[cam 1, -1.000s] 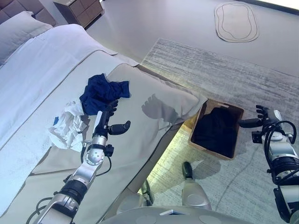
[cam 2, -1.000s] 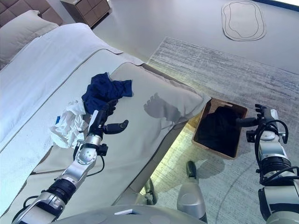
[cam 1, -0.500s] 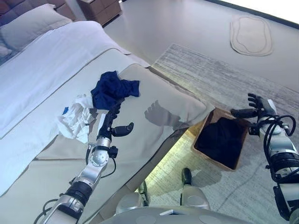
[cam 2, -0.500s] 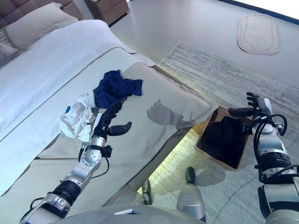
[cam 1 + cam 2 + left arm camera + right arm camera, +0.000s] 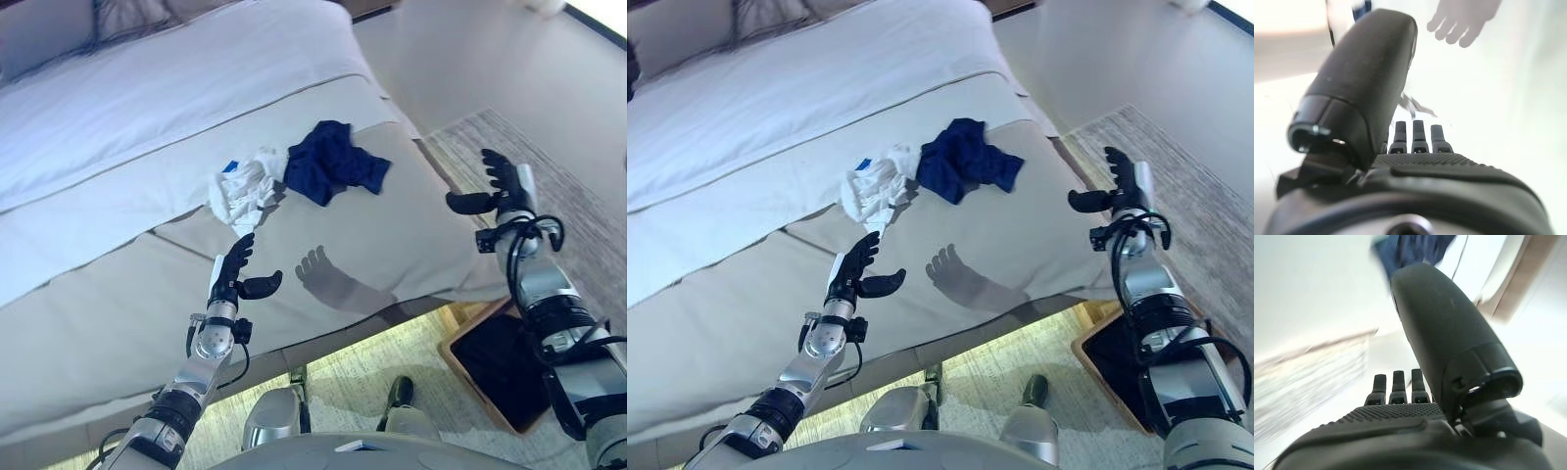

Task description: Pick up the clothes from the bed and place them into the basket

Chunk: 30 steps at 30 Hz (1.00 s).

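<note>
Two garments lie on the wide bed (image 5: 118, 294) with its beige cover: a crumpled navy-blue cloth garment (image 5: 333, 162) and, touching its near-left edge, a bunched white cloth garment (image 5: 247, 188) with a small blue patch showing. Both sit partly on the beige cover, partly on the band of white sheet (image 5: 176, 98) that crosses the bed.

The left robot hand (image 5: 233, 276) hovers over the beige cover, short of the white garment and apart from it, with its fingers straight and spread and the thumb held out to the side; it holds nothing. The right robot hand (image 5: 502, 182) is raised off the foot-end corner of the bed, well apart from the navy garment, fingers likewise straight and splayed, thumb pointing back toward the bed, nothing in it.

Below the right arm, on the floor by the bed's corner, stands a brown rectangular basket (image 5: 460, 359) with dark clothing (image 5: 505, 362) already lying inside. It rests on a pale grey streaked rug (image 5: 578, 206).
</note>
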Tool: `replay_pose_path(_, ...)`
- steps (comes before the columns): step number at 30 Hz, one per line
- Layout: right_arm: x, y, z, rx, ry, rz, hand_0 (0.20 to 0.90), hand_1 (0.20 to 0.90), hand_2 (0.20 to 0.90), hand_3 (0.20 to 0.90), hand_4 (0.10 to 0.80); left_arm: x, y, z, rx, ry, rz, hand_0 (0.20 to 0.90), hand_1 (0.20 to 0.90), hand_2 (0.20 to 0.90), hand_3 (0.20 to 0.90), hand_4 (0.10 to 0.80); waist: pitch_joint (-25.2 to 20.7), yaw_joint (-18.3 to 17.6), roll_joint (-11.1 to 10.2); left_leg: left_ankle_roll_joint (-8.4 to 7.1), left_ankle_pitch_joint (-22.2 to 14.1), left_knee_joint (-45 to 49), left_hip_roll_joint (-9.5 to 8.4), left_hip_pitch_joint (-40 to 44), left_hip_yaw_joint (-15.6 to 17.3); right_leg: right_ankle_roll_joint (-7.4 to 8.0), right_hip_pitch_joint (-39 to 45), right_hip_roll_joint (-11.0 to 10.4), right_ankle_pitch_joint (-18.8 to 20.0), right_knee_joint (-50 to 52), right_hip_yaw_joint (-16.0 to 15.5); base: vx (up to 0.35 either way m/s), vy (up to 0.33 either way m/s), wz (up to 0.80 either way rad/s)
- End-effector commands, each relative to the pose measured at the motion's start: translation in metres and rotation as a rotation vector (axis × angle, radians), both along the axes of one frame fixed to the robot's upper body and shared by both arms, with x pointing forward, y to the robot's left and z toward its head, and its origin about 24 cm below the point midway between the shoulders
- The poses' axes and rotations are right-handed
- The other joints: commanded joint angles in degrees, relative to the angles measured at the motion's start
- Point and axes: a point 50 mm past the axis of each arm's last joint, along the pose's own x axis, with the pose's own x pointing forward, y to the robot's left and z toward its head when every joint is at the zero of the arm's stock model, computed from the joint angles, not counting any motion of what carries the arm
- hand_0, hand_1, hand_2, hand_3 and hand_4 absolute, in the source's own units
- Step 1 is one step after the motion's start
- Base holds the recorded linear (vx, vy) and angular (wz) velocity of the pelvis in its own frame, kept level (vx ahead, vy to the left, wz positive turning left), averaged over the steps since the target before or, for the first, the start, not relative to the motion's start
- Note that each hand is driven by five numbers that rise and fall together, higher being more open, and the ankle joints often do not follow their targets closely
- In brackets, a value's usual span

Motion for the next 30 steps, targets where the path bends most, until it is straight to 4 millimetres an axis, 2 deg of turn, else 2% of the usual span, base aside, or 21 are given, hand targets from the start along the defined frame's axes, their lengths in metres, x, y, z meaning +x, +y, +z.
replay_pose_path(1, 0.026, 0.017, 0.060, -0.107, -0.208, 0.062, 0.900, 0.900, 0.900, 0.900, 0.800, 0.010, 0.022, 0.027, 0.078, -0.130, 0.006, 0.900, 0.900, 0.900, 0.900, 0.800, -5.30, 1.73, -3.88, 0.03, -7.86, 1.75, -1.92, 3.10, 2.05, -2.28, -1.03, 1.97, -5.96, 7.21, 3.89, 0.218, 0.100, 0.32)
replay_pose_path(4, 0.030, 0.022, 0.057, -0.101, -0.189, 0.063, 0.900, 0.900, 0.900, 0.900, 0.800, 0.006, 0.032, 0.028, 0.096, -0.126, 0.024, 0.900, 0.900, 0.900, 0.900, 0.800, -5.41, 2.93, -4.22, 0.82, -8.15, 2.01, -2.04, 3.48, 2.00, -2.03, -0.67, 1.61, -6.28, 8.22, 3.83, 0.195, 0.106, 0.14)
replay_pose_path(6, 0.034, 0.027, 0.060, -0.155, -0.183, 0.066, 0.900, 0.900, 0.900, 0.900, 0.800, 0.008, 0.037, 0.031, 0.114, -0.127, 0.026, 0.900, 0.900, 0.900, 0.900, 0.800, -5.58, 3.63, -4.23, 1.74, -8.22, 2.34, -2.21, 3.17, 1.79, -2.00, -1.34, 1.55, -8.11, 12.55, 3.79, 0.147, 0.062, 0.01)
replay_pose_path(7, 0.035, 0.027, 0.060, -0.221, -0.176, 0.063, 0.900, 0.900, 0.900, 0.900, 0.800, 0.010, 0.041, 0.035, 0.131, -0.137, 0.016, 0.900, 0.900, 0.900, 0.900, 0.800, -5.06, 3.48, -4.31, 2.64, -8.62, 3.46, -2.83, 2.79, 0.72, -1.25, -4.50, 1.82, -7.98, 20.76, 5.81, 0.138, 0.006, -0.01)
replay_pose_path(8, 0.034, 0.025, 0.060, -0.236, -0.175, 0.057, 0.900, 0.900, 0.900, 0.900, 0.800, 0.010, 0.041, 0.036, 0.136, -0.140, 0.009, 0.900, 0.900, 0.900, 0.900, 0.800, -5.10, 3.32, -4.35, 2.87, -8.64, 4.00, -2.99, 2.20, 0.07, -1.01, -6.00, 2.12, -7.15, 22.46, 6.50, 0.156, -0.075, 0.03)
replay_pose_path(9, 0.031, 0.023, 0.060, -0.247, -0.169, 0.046, 0.900, 0.900, 0.900, 0.900, 0.800, 0.011, 0.043, 0.039, 0.142, -0.144, -0.006, 0.900, 0.900, 0.900, 0.900, 0.800, -4.46, 3.08, -4.63, 2.93, -8.80, 4.84, -3.35, 1.94, -1.17, -0.63, -7.67, 1.82, -5.08, 23.50, 8.21, 0.127, -0.135, 0.07)
replay_pose_path(11, 0.029, 0.017, 0.061, -0.248, -0.170, 0.027, 0.900, 0.900, 0.900, 0.900, 0.800, 0.013, 0.044, 0.043, 0.141, -0.153, -0.020, 0.900, 0.900, 0.900, 0.900, 0.800, -3.65, 2.49, -4.74, 2.36, -8.73, 5.59, -3.17, 1.67, -2.77, -0.65, -8.00, 1.52, -3.69, 17.95, 10.81, 0.134, -0.214, 0.17)
replay_pose_path(13, 0.028, 0.013, 0.067, -0.273, -0.195, -0.011, 0.900, 0.900, 0.900, 0.900, 0.800, 0.024, 0.040, 0.054, 0.118, -0.187, -0.037, 0.900, 0.900, 0.900, 0.900, 0.800, -1.44, 0.12, -4.19, 3.07, -10.72, 5.50, -3.92, 2.03, -7.74, 0.01, -14.83, 1.71, 0.52, 15.64, 17.99, 0.115, -0.302, 0.56)
replay_pose_path(15, 0.029, 0.010, 0.076, -0.273, -0.212, -0.018, 0.900, 0.900, 0.900, 0.900, 0.800, 0.026, 0.041, 0.057, 0.101, -0.200, -0.029, 0.900, 0.900, 0.900, 0.900, 0.800, -0.88, 0.29, -3.92, 3.19, -10.42, 6.17, -3.72, 0.78, -7.94, -0.48, -13.77, 3.10, -2.80, 16.17, 17.87, 0.029, -0.218, 0.80)
replay_pose_path(18, 0.037, 0.009, 0.107, -0.308, -0.262, -0.015, 0.900, 0.900, 0.900, 0.900, 0.800, 0.033, 0.035, 0.064, 0.064, -0.251, -0.021, 0.900, 0.900, 0.900, 0.900, 0.800, 0.59, 1.62, -3.86, 1.51, -9.01, 8.09, -2.79, -3.62, -6.07, -1.68, -11.52, 3.62, -4.90, 13.61, 14.41, -0.049, -0.191, 0.36)
replay_pose_path(21, 0.035, -0.006, 0.128, -0.316, -0.304, -0.063, 0.900, 0.900, 0.900, 0.900, 0.800, 0.035, 0.024, 0.074, 0.042, -0.312, -0.080, 0.900, 0.900, 0.900, 0.900, 0.800, 2.95, 2.39, -3.21, 0.25, -8.92, 11.30, -2.80, -7.63, -6.06, -3.02, -12.32, 3.71, -6.65, 14.08, 12.29, -0.042, -0.102, 0.02)
replay_pose_path(25, 0.032, -0.018, 0.152, -0.296, -0.369, -0.107, 0.900, 0.900, 0.900, 0.900, 0.800, 0.035, 0.017, 0.088, 0.008, -0.391, -0.137, 0.900, 0.900, 0.900, 0.900, 0.800, 6.35, 3.02, -1.77, -0.51, -9.62, 16.41, -3.05, -12.54, -5.94, -4.26, -16.27, 2.05, -8.61, 18.71, 9.55, -0.069, -0.013, 0.21)
replay_pose_path(30, 0.036, -0.011, 0.189, -0.241, -0.492, -0.114, 0.900, 0.900, 0.900, 0.900, 0.800, 0.037, 0.000, 0.110, -0.049, -0.510, -0.194, 0.900, 0.900, 0.900, 0.900, 0.800, 11.37, 3.82, 0.65, 0.44, -12.88, 26.70, -5.01, -20.55, -5.86, -6.15, -25.39, -0.44, -12.33, 31.23, 8.67, -0.068, 0.065, 0.29)
